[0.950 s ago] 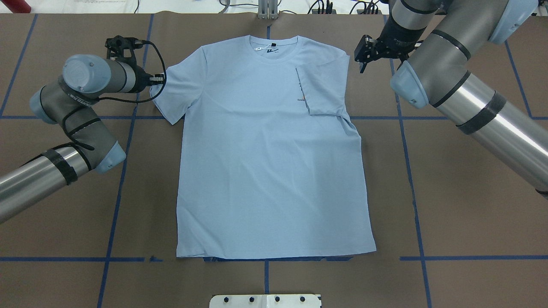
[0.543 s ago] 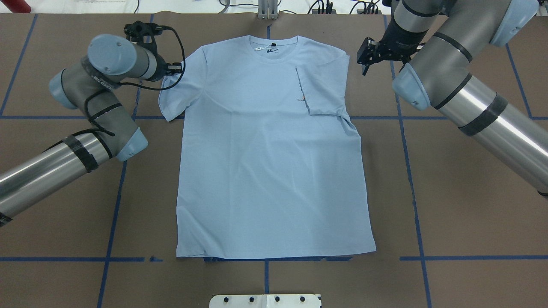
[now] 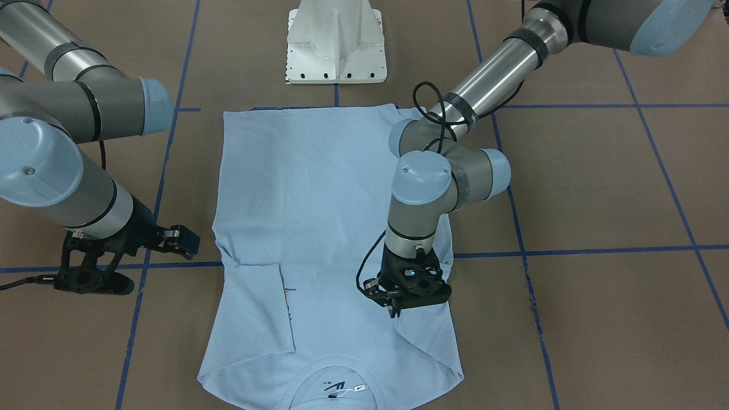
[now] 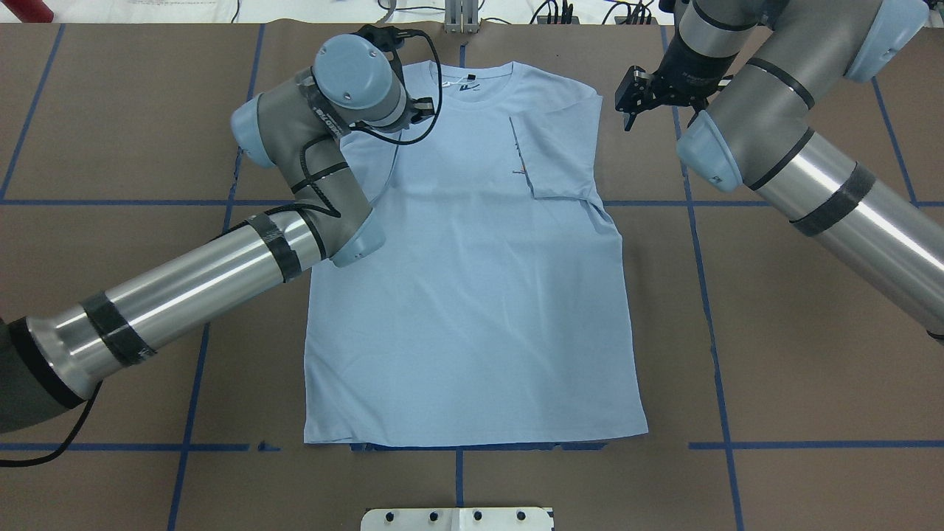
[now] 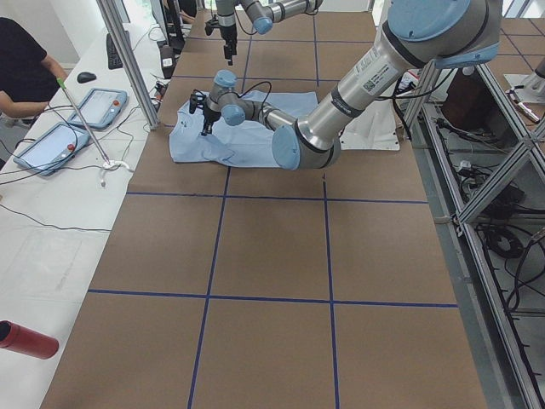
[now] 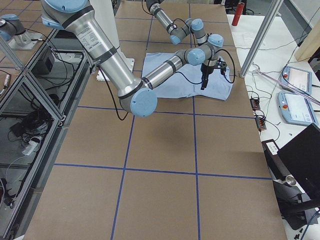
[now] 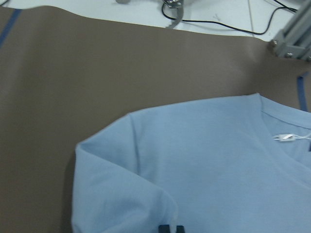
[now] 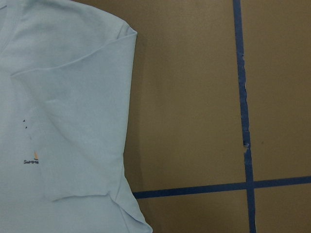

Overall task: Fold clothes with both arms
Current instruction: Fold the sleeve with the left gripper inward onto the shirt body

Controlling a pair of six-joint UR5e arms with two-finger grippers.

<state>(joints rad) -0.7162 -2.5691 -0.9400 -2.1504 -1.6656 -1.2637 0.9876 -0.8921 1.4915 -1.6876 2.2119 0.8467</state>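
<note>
The pale light-blue T-shirt (image 4: 472, 295) lies flat, collar and tag (image 4: 464, 82) at the far edge. Its left sleeve (image 4: 553, 155) is folded inward over the chest beside the small print (image 4: 518, 166). In the front-facing view my left gripper (image 3: 397, 310) stands over the shirt (image 3: 319, 188) near its right shoulder, shut on the right sleeve, which is drawn in over the body. The left wrist view shows its closed gripper (image 7: 171, 229) at the folded sleeve edge. My right gripper (image 4: 627, 110) hangs open and empty over the table, just right of the shirt's left shoulder.
The white pedestal base (image 3: 336, 45) stands at the near edge behind the hem. Blue tape lines (image 4: 708, 295) cross the brown table. A side bench holds tablets (image 5: 60, 141) with an operator beside it. A red cylinder (image 5: 25, 339) lies there too.
My left arm has swung right from outside the right sleeve to over the shirt, carrying the sleeve inward. The right arm has barely moved.
</note>
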